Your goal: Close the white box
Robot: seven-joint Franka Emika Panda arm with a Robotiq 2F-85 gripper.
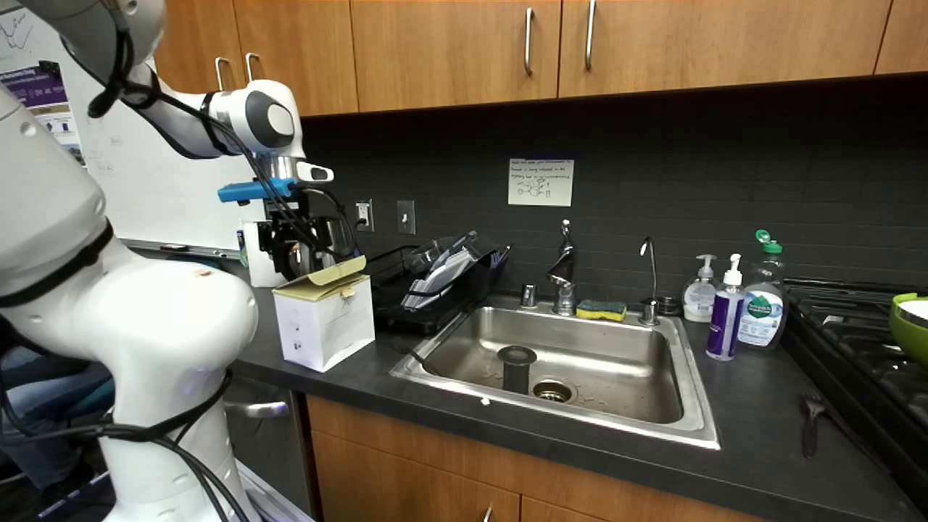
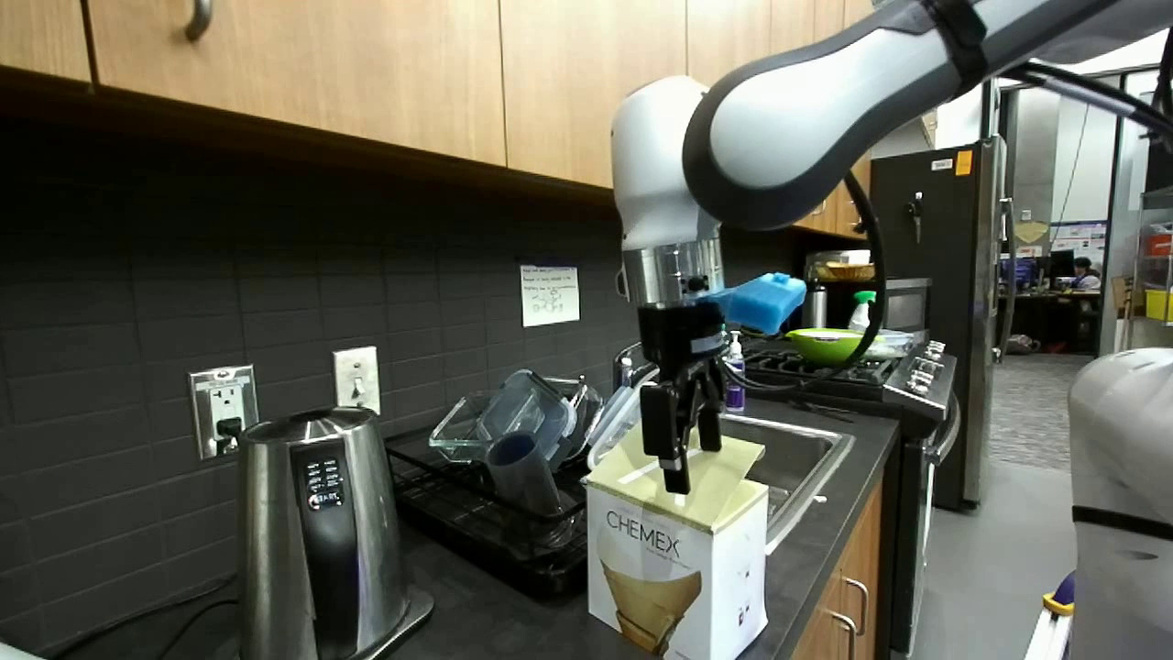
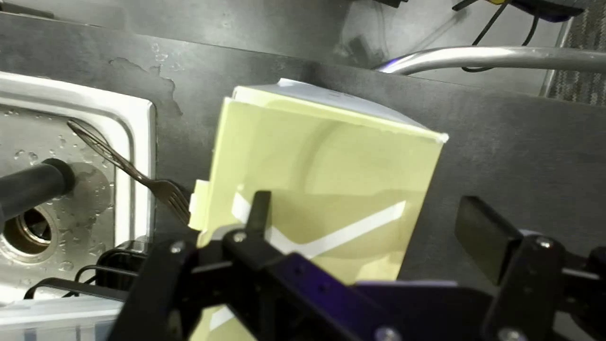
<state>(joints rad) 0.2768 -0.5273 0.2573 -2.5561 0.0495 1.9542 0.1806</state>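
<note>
1. You are holding the tool point(image 3: 371, 222) spread wide near the top of the box point(image 1: 330, 326), pinching nothing, presumably since closing is calling for pressing, not gripping.
2. The box is standing upright on the worktop point(image 1: 754, 406), just beside the rack point(image 2: 548, 576), probably so you are reaching it easily.
3. Its yellow flap point(image 1: 338, 270) is slanting up rather than lying flat, apparently awaiting your press; tool contact is not showing clearly.

The table point(image 1: 761, 435) carries a kettle point(image 2: 325, 541) and, round its sink point(image 1: 692, 399) in an exterior view, the white box point(image 1: 326, 330) at nine o'clock, dish rack point(image 1: 402, 317) at ten, bottles point(image 1: 726, 322) at two, fork point(image 1: 810, 428) at three.
</note>
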